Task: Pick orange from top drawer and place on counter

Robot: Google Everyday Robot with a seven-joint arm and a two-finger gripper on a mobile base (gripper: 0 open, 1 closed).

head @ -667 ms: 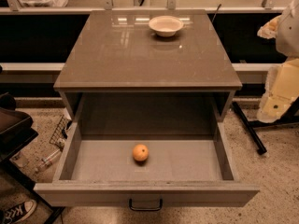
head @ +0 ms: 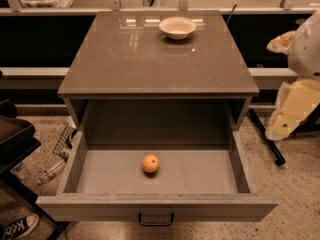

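at right edge, half-hidden tool (head: 289, 115)

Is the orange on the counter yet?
No, the orange lies in the open top drawer; the pincer hangs right of the counter.

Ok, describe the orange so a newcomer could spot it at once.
Below the brown counter, the top drawer stands pulled open toward the camera. On its floor, slightly left of centre, lies the orange. It is alone there: the bowl sits on the counter, the gripper off to the right.
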